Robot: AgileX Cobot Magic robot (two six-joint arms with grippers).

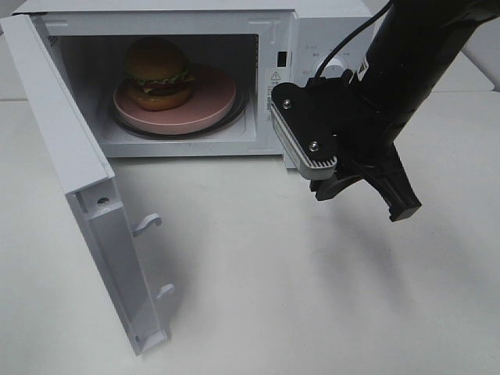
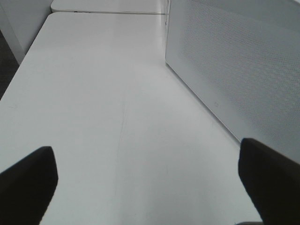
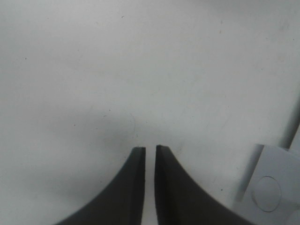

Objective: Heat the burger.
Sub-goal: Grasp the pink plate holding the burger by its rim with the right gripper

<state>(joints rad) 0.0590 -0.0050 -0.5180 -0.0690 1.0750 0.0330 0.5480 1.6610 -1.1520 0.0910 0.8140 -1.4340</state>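
Right arm blocks most of the microwave control panel; the sticker print is too small to read, and the microwave top is cut by the frame edge. Burger hides the back rim of the pink plate. Wrist views catch only the fingertips of left gripper and right gripper, rest cropped.

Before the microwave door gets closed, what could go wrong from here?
1. The right gripper hangs low in front of the microwave; the swinging door could clip that arm.
2. The burger sits off-centre on the plate; a hard slam might shift it.
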